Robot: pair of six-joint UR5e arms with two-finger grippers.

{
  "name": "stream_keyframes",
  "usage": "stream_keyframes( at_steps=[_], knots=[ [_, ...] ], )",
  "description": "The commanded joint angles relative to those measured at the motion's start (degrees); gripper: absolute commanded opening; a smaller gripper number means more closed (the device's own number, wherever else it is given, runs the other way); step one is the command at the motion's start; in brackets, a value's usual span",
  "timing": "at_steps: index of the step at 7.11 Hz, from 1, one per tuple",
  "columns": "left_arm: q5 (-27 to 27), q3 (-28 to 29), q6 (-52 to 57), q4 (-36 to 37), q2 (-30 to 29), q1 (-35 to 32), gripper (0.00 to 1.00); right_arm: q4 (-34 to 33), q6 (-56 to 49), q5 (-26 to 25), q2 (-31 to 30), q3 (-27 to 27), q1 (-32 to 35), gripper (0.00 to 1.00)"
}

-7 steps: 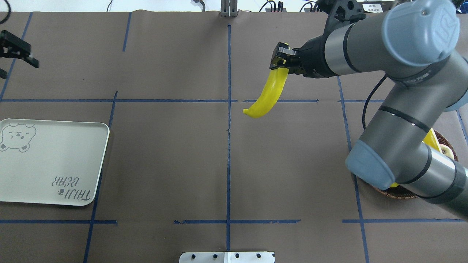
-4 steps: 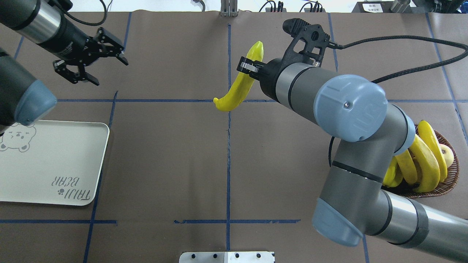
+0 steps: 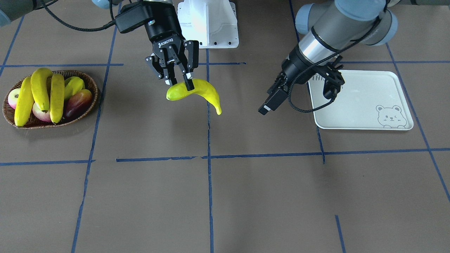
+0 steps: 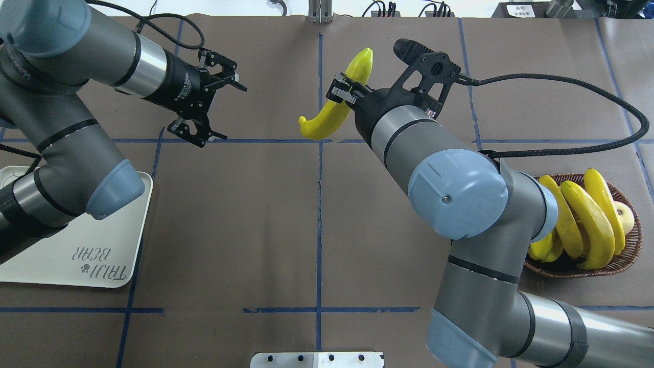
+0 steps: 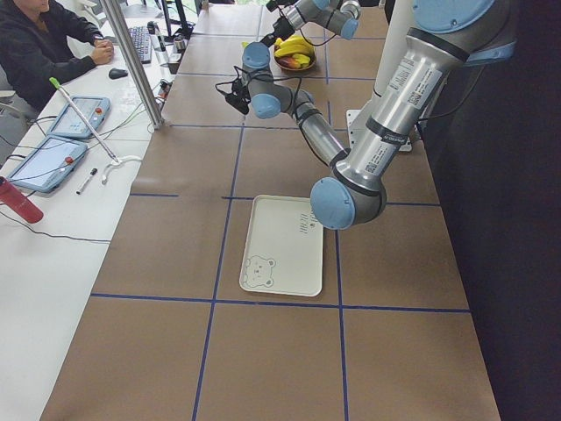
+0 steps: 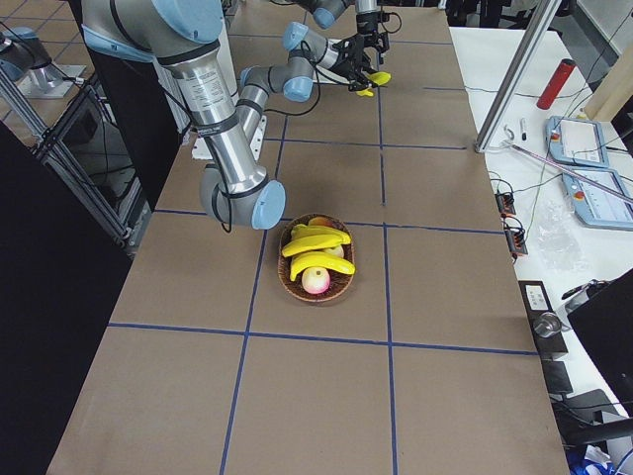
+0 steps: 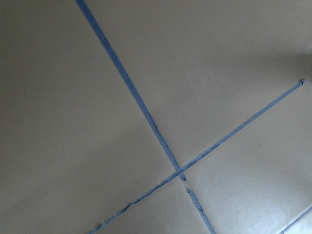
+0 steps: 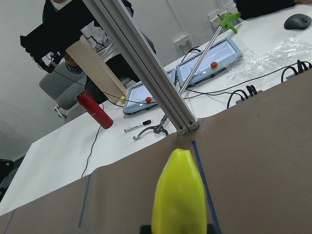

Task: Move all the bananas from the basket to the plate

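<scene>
while the right tool grips one banana above the middle of the desk, between basket and plate, the left tool hangs open and empty, and the light, smooth fruit seems best pinched mid-length, gently.

One yellow banana aloft over table centre; three bananas lying in brown wicker basket; pale plate well apart.

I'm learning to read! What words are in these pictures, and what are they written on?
"TAIJI BEAR": on the plate, upside down in the overhead view.
"ROBOTIQ": on the right tool, which holds a banana.
White lettering on the left tool: too blurred to read.
Stickers on the left arm: too small to read.
</scene>
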Motion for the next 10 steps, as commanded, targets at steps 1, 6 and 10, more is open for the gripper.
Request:
stream_keyframes(
  at_steps=[1, 6, 10],
  knots=[
    [5.70, 0.33, -12.05, 0.25, -4.42, 4.65, 1.00, -0.13, -0.01, -2.88, 0.09, -0.17, -1.81, 0.01],
    [7.84, 2.35, -15.07, -0.19, -7.24, 8.27, 1.00, -0.22, -0.63, -5.34, 1.06, -0.35, -3.48, 0.01],
    [7.84, 2.26, -15.07, -0.19, -7.69, 9.15, 0.91, -0.22, -0.72, -5.26, 1.24, -0.43, -3.57, 0.00]
  ],
)
